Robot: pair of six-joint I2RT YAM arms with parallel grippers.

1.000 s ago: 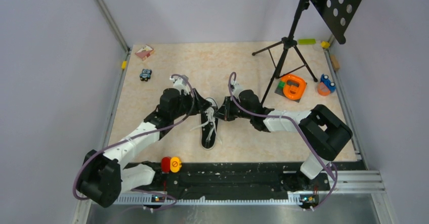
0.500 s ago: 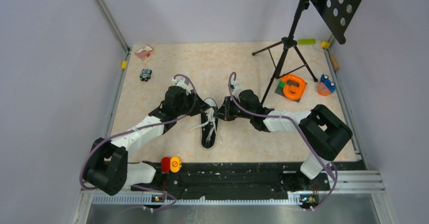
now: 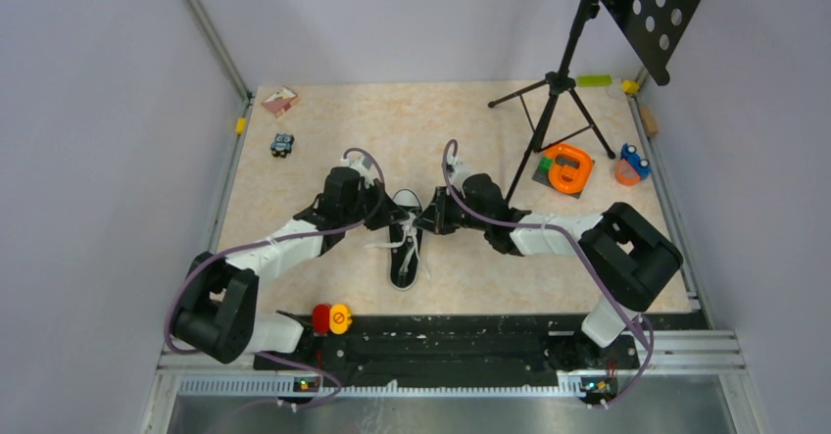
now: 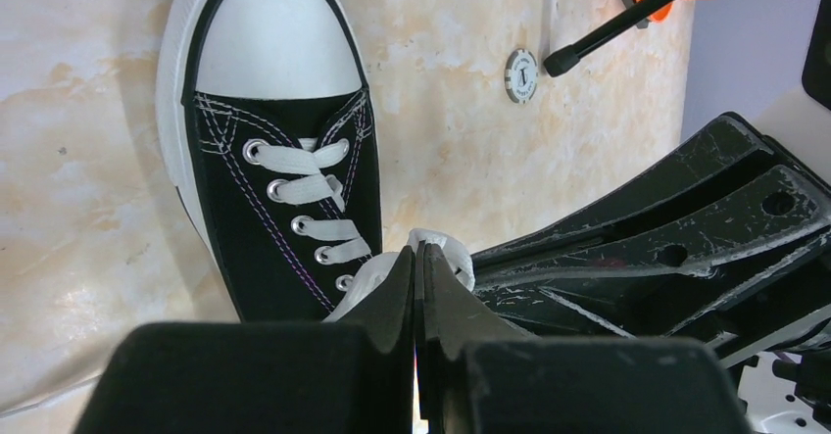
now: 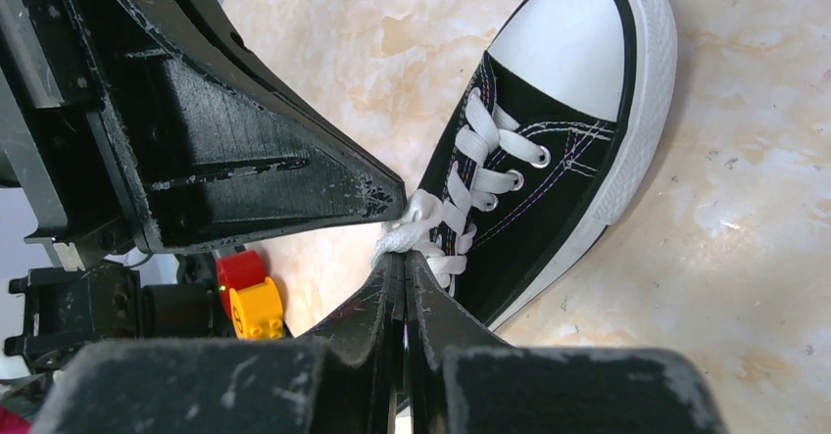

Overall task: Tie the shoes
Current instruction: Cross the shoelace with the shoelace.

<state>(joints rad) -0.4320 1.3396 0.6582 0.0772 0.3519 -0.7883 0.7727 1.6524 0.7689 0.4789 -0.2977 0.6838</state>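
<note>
Over the sneaker (image 3: 407, 253), left claw (image 4: 418, 253) and right claw (image 5: 404, 258) both pinch its laces (image 5: 416, 217).

Left arm (image 3: 279, 246) and right arm (image 3: 549, 230) have white links and bulky black joints. A purplish cable (image 3: 448, 165) runs along each. The black wedge-shaped fingers (image 4: 387, 302) are scratched.

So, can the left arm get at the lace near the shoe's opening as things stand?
Probably yes: the left tool is shut on the white lace near the eyelets of the sneaker. The right tool grips it from the opposite side without blocking.
</note>
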